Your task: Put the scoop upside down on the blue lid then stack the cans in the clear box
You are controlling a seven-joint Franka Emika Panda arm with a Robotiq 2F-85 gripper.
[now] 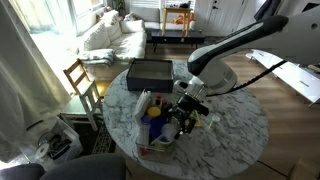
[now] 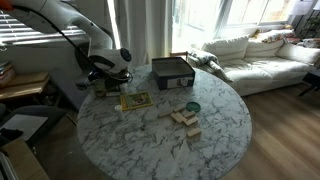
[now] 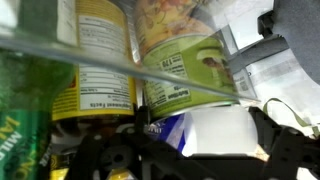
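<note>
Scoop (image 1: pixel 155 113) first: where is it?

It shows as a whitish, see-through cup shape at the clear box (image 1: pixel 148 135), in among the cans (image 1: pixel 146 104). Which way up it sits, I cannot tell.

And the box?

On the marble desk (image 1: pixel 235 135), close to the desk's edge on the camera's side. The dark box (image 1: pixel 150 72) lies well apart, at the far edge.

What about the hand (image 1: pixel 186 120)?

It hangs just beside the clear box, toward the desk's middle. In the wrist view its fingers (image 3: pixel 105 160) stand spread, one at each lower corner, with nothing caught between them that I can see.

What does that view look at?

Cans up close behind a see-through wall: a yellow-labelled can (image 3: pixel 95 75) and a green-labelled can (image 3: pixel 185 70) side by side, both tilted in the picture. Below them sits something blue and white, too blurred to name.

Anything else on the desk?

Wooden blocks (image 2: pixel 184 121) and a small green round thing (image 2: pixel 192 106), toward the middle.
</note>
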